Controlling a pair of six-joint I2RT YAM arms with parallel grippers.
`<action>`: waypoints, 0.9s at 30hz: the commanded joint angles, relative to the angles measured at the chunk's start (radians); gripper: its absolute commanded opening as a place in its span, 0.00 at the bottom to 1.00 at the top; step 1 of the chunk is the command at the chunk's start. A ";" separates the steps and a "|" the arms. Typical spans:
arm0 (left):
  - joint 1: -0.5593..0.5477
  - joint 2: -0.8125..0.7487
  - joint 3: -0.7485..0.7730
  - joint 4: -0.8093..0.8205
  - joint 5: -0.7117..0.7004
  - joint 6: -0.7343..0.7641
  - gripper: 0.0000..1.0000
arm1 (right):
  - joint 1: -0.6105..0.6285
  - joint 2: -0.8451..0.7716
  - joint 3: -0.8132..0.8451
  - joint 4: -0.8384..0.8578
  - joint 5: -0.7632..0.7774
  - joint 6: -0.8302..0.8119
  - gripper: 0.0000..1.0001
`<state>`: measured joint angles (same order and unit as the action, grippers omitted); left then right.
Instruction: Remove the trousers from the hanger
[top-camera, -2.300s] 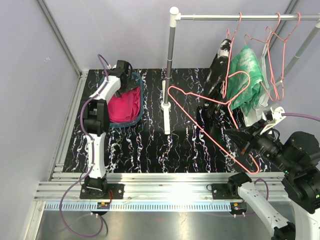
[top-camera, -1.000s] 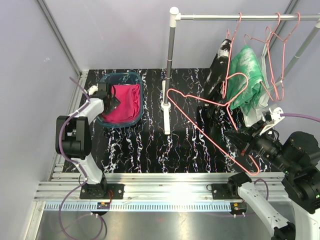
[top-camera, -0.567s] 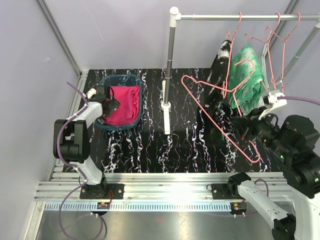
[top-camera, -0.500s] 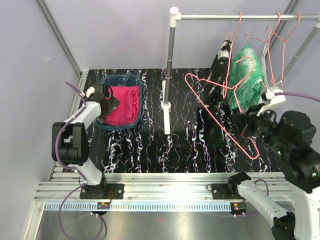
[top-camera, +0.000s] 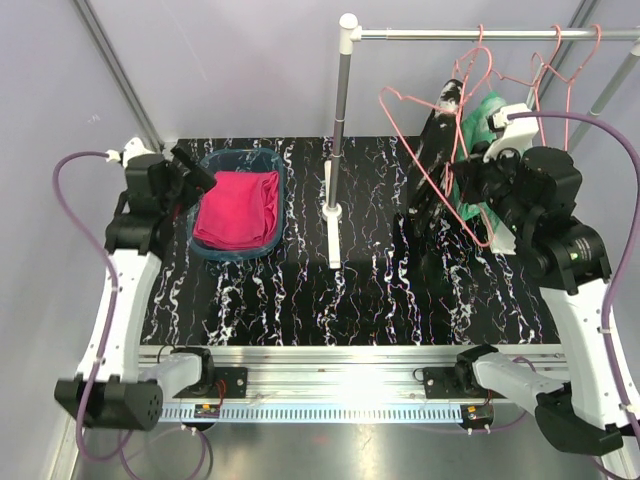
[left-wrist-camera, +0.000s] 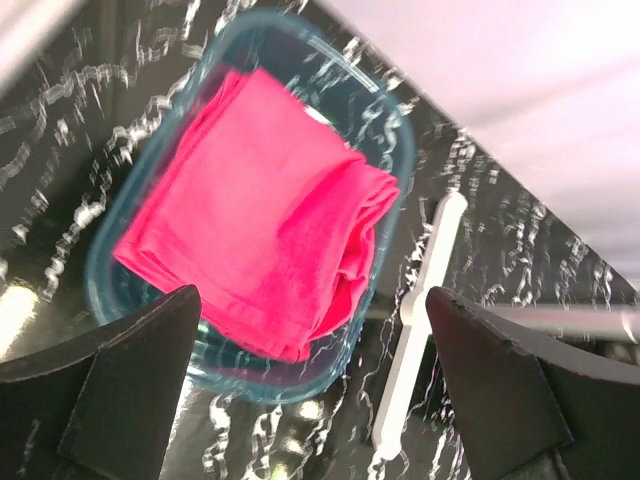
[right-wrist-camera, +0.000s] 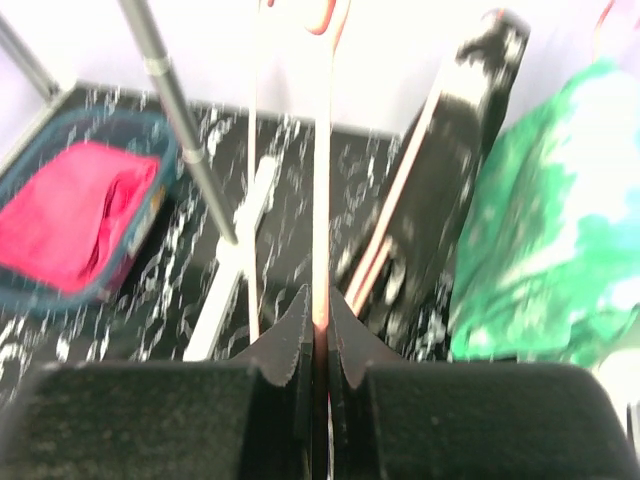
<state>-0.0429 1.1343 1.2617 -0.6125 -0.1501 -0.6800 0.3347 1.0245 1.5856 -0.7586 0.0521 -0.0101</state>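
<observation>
- Left gripper wide open and holding nothing, above the left rim of the bin, close to the left wall.
- Pink trousers lie folded in the bin, upper left.
- Right gripper is pinched shut on the bare wire hanger, upper right. It is tight beside the black trousers and green trousers, which hang from the rail.
- Only the right wrist view shows the wire between the jaws. In the top view the arm hides most of the green pair.

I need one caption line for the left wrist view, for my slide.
Open left gripper looks down on the pink trousers, folded in the blue basket.
</observation>
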 joint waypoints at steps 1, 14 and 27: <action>0.003 -0.068 0.018 -0.076 0.136 0.141 0.99 | 0.004 0.012 0.027 0.238 0.032 -0.036 0.00; 0.003 -0.209 -0.047 -0.227 0.242 0.350 0.99 | 0.210 0.258 0.057 0.498 0.386 -0.214 0.00; 0.003 -0.291 -0.048 -0.253 0.280 0.347 0.99 | 0.320 0.468 0.113 0.545 0.600 -0.209 0.00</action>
<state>-0.0418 0.8593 1.2076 -0.8829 0.0895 -0.3477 0.6369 1.4773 1.6398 -0.2771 0.5640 -0.2249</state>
